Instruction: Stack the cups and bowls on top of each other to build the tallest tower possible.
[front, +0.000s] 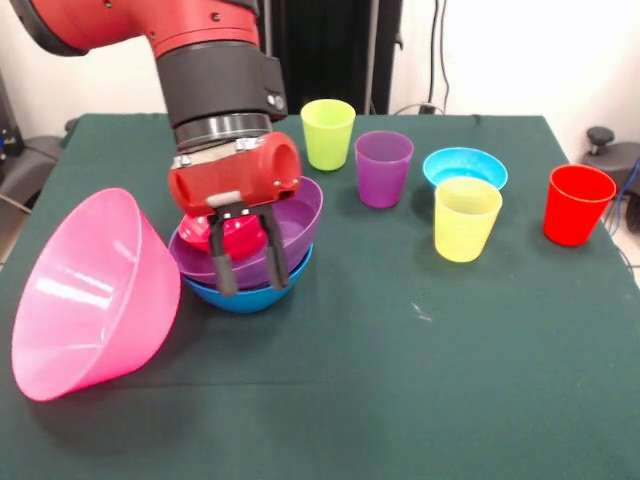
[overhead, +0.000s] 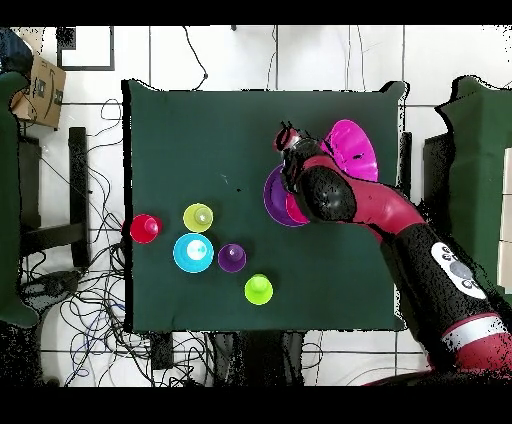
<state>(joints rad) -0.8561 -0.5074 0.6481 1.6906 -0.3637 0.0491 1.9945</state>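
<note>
— Under the arm, what did the front camera catch?
— Its tower (front: 250, 262): purple bowl (front: 300, 215) nested in blue (front: 245, 296), small red bowl (front: 235, 238) inside, gripper (front: 250, 272) released, fingers spread before them.
— And overhead?
— Arm hid most; blue bowl unseen, pink bowl (overhead: 352, 148) beside.

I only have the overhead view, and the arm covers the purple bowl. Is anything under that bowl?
Observer: Yes. The purple bowl sits nested in a blue bowl.
Operator: And the pink bowl, is it standing upright?
Observer: No. The pink bowl is tipped on its side beside that stack.
Operator: Is the claw open or shut?
Observer: The claw is open; its fingers hang spread in front of the purple bowl.
</note>
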